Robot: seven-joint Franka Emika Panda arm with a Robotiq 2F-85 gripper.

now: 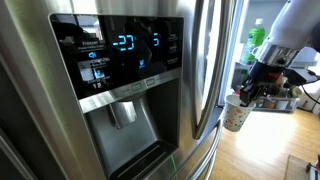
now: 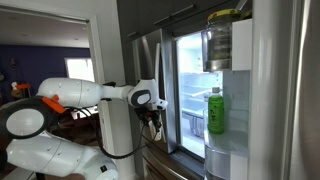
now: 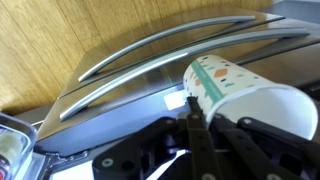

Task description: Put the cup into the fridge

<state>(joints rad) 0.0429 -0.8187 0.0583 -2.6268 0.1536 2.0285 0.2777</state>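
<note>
Gripper (image 3: pixel 205 110) tight around one cup (image 3: pixel 250 95), near one fridge (image 1: pixel 60 120), two steel handles (image 1: pixel 204 70).

Blue digits (image 1: pixel 125 42) glowed on the fridge (image 1: pixel 35 110) panel (image 1: pixel 70 50) at upper centre; in an exterior view its lit interior (image 2: pixel 192 85) blazed white, the left dim.

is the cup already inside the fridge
No, the cup is held in the gripper outside the fridge, beside its long steel handles.
</note>
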